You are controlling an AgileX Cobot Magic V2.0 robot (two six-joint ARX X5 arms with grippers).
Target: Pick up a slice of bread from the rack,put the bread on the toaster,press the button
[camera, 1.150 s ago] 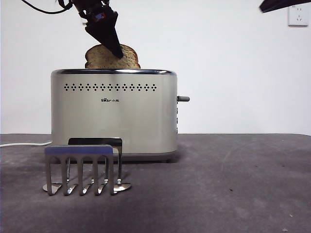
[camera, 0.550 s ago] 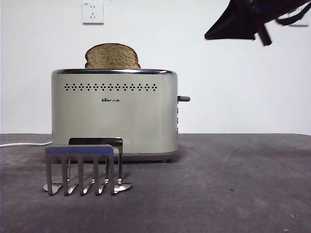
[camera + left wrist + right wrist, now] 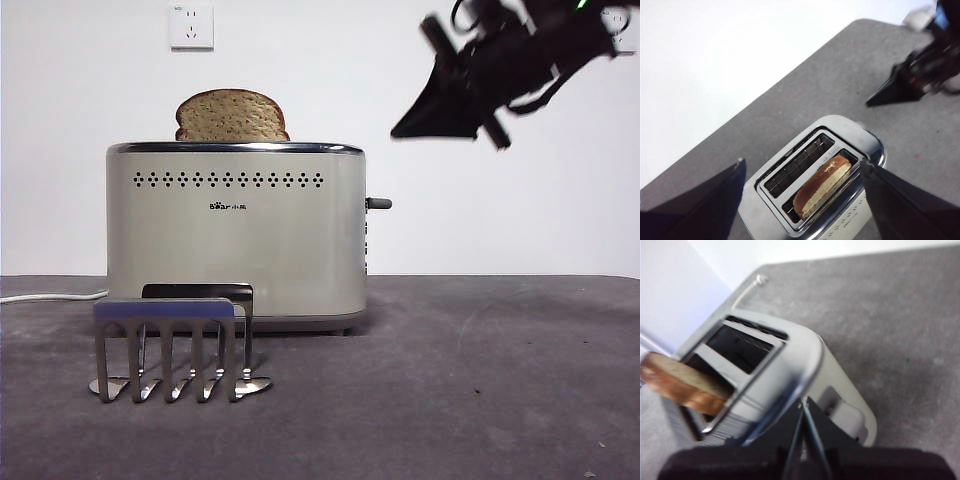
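From above, the left wrist view shows the slice of bread standing in one toaster slot, the other slot bare. The left gripper hovers overhead, fingers spread wide. The right gripper angles down beside the toaster's lever, fingers pressed together.

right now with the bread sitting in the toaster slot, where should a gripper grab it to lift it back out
Grip the domed top of the slice of bread, the only part showing above the toaster rim. Come straight down from above, jaws across its two flat faces, since the slice stands upright in the slot nearer the holed front, with the other slot beside it empty.
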